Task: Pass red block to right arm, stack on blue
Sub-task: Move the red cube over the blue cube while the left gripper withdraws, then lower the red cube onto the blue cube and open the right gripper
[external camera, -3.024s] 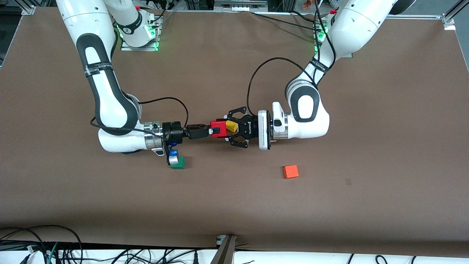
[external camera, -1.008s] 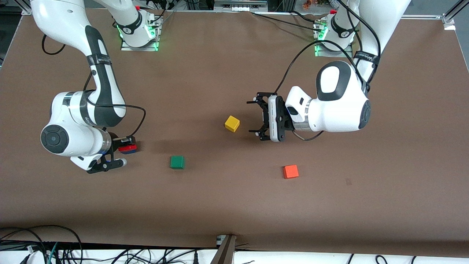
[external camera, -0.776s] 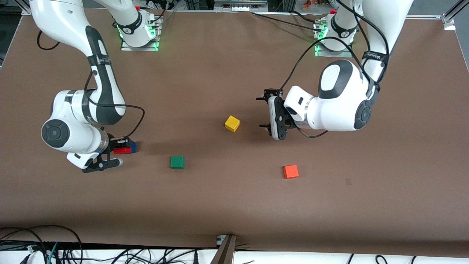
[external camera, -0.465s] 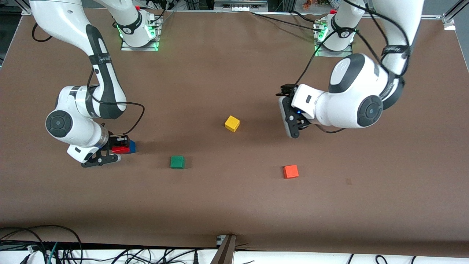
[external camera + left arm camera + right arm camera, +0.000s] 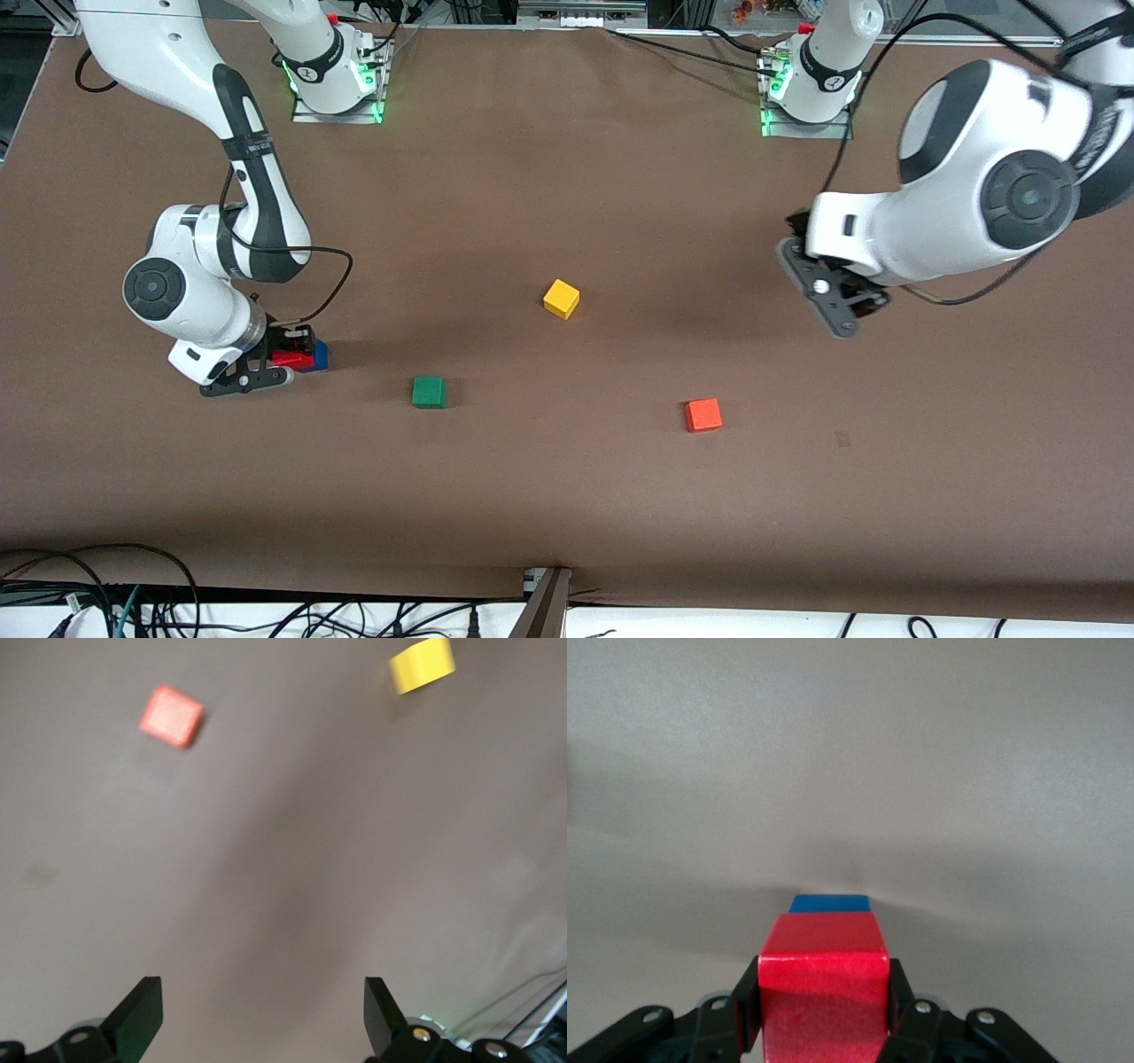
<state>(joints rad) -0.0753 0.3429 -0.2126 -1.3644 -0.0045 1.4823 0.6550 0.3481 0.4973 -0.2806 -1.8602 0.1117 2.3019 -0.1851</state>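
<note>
My right gripper (image 5: 291, 358) is shut on the red block (image 5: 293, 360) and holds it low, right against the blue block (image 5: 321, 355) near the right arm's end of the table. In the right wrist view the red block (image 5: 824, 979) sits between both fingers (image 5: 748, 1005), with the blue block (image 5: 829, 903) showing just past its upper edge. I cannot tell whether red rests on blue. My left gripper (image 5: 858, 299) is open and empty, up over bare table toward the left arm's end; its fingers (image 5: 142, 1014) stand wide apart.
A yellow cube (image 5: 562, 299) lies mid-table, a green cube (image 5: 429, 392) and an orange cube (image 5: 703, 415) nearer the front camera. The left wrist view shows the orange cube (image 5: 171, 716) and the yellow cube (image 5: 423, 664). Cables hang along the front edge.
The right gripper took the red block from the left gripper and carried it to the blue block. The left arm let go and has swung away toward its own end.
</note>
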